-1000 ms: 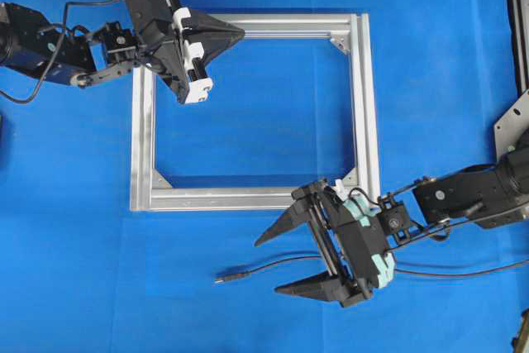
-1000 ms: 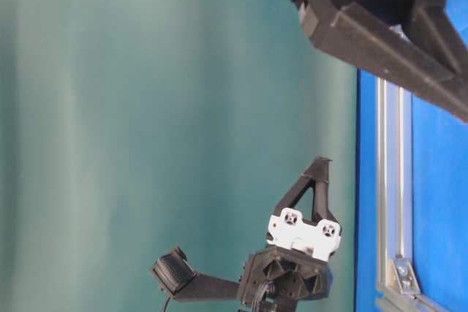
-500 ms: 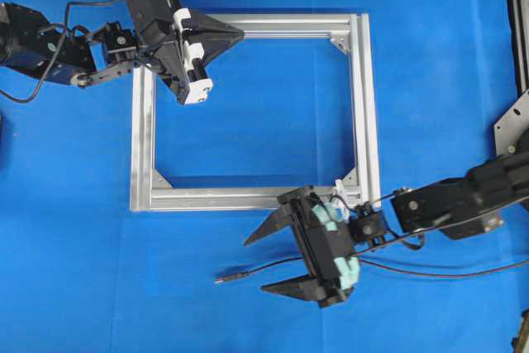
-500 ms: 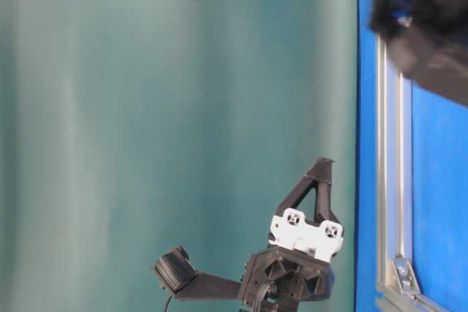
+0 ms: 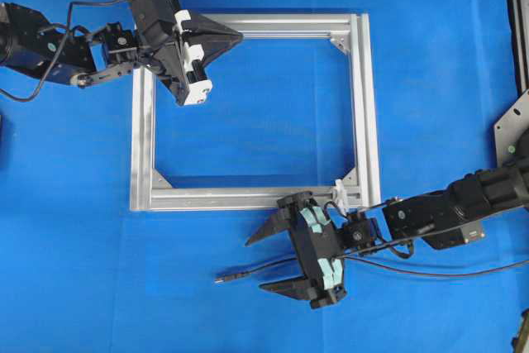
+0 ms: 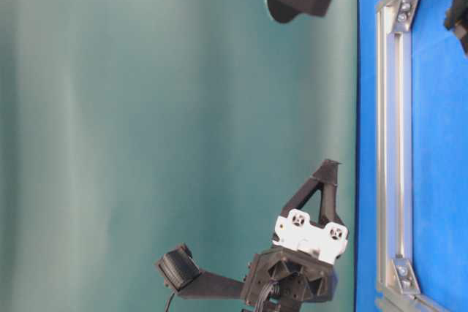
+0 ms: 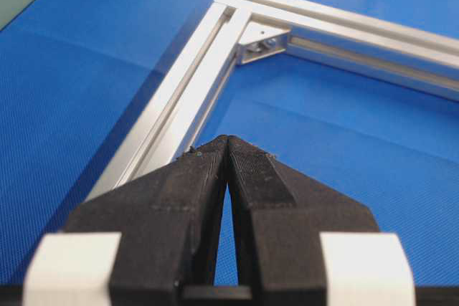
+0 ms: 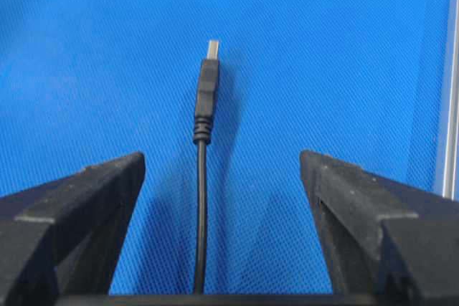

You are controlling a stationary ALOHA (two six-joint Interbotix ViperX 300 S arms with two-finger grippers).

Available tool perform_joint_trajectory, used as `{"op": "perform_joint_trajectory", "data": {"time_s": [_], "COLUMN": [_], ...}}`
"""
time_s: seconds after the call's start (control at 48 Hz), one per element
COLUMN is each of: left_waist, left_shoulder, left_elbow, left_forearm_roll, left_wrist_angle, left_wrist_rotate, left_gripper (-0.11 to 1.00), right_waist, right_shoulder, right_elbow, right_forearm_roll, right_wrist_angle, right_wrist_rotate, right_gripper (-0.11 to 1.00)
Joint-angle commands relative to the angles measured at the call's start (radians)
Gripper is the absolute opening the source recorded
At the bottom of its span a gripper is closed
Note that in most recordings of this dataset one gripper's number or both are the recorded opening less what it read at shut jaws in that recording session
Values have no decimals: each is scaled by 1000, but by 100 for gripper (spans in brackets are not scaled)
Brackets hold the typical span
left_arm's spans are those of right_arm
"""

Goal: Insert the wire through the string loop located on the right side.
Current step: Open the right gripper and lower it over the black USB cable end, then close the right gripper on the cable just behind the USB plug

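Note:
The wire lies on the blue mat below the frame, its plug pointing left. My right gripper is open and straddles the wire just behind the plug. In the right wrist view the wire runs up between the two fingers, nearer the left one and touching neither, with the plug ahead of the tips. The string loop is a small white tie at the frame's lower right corner, just above my right wrist. My left gripper is shut and empty over the frame's top bar.
A square aluminium frame lies on the blue mat, with silver corner brackets inside it. The wire trails off to the right under my right arm. A metal plate sits at the right edge.
My right gripper has moved left along the wire and dropped lower, and its jaws have narrowed slightly. The left gripper has stayed where it was.

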Motion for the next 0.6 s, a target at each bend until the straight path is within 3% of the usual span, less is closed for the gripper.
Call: {"op": "perform_joint_trajectory", "data": {"time_s": [0.0,0.104,0.396,0.583], "left_waist": [2,2,3,3], "left_shoulder": [-31,-31,-31,-32], "left_elbow": [-9,-8,-8,-8], "left_forearm_roll": [2,3,3,3], "left_wrist_angle": [-5,-5,-5,-5], "left_wrist_rotate": [0,0,0,0], "left_gripper": [0,0,0,0], "right_waist": [2,3,5,6], "right_shoulder": [-18,-18,-18,-23], "right_elbow": [-14,-15,-15,-17], "right_forearm_roll": [3,2,-12,-15], "right_wrist_angle": [-3,-3,21,21], "right_wrist_rotate": [-2,-5,-8,-8], "right_gripper": [70,58,1,-3]}}
